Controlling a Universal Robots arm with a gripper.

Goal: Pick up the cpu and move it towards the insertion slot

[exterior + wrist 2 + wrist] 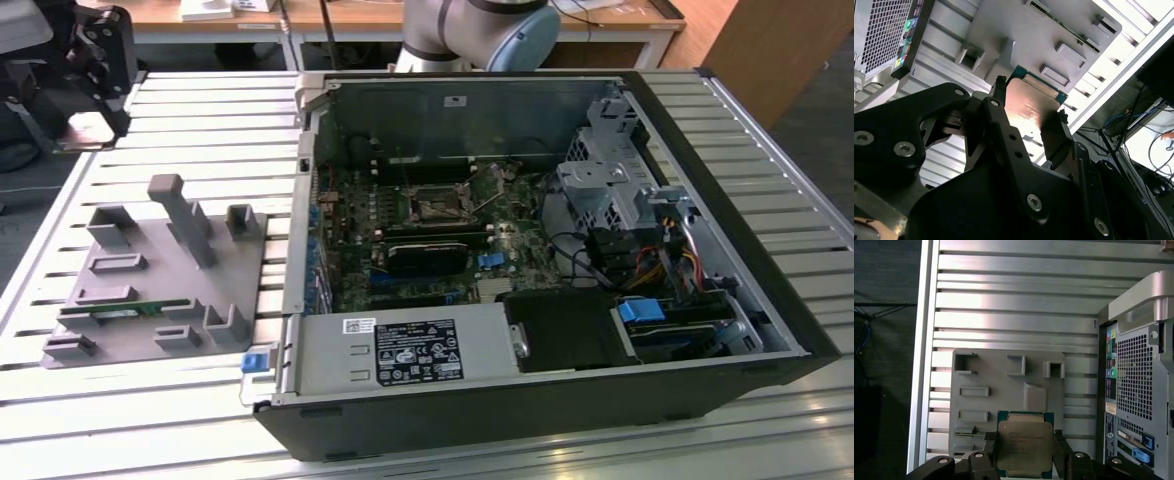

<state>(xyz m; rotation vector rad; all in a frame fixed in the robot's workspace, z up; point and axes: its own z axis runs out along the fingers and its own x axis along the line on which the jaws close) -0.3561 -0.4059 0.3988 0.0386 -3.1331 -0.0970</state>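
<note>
Gripper: the black two-finger gripper (pixel 1025 452) is pinched on the cpu (pixel 1025 447), one finger (pixel 991 450) on each of two opposite edges, as both wrist views show.
CPU: the square chip, with its silver metal top and green rim, sits flat between the fingertips and is lifted clear of every surface. In the second wrist view its metal face (pixel 1031 107) catches a warm reflection.
Where it is: outside the computer case (pixel 1134 390), in the air over the grey fixture plate (pixel 1004 385) and the slatted aluminium table (pixel 1014 300).
Fixture plate: a grey moulded block with raised posts and shallow pockets, lying on the table at the exterior view's left (pixel 147 290), just beside the case. A thin green memory stick (pixel 127 312) rests in one of its slots.
Insertion slot: the dark square socket in its silvery frame (pixel 437 203) lies open on the green motherboard (pixel 350 240) inside the case, well apart from the fixture plate.
Case: the tower lies on its side with the panel off (pixel 534 420), and its power supply (pixel 400 350) is on the near side in the exterior view.
Arm: the pale robot arm (pixel 481 30) stands behind the case.
</note>
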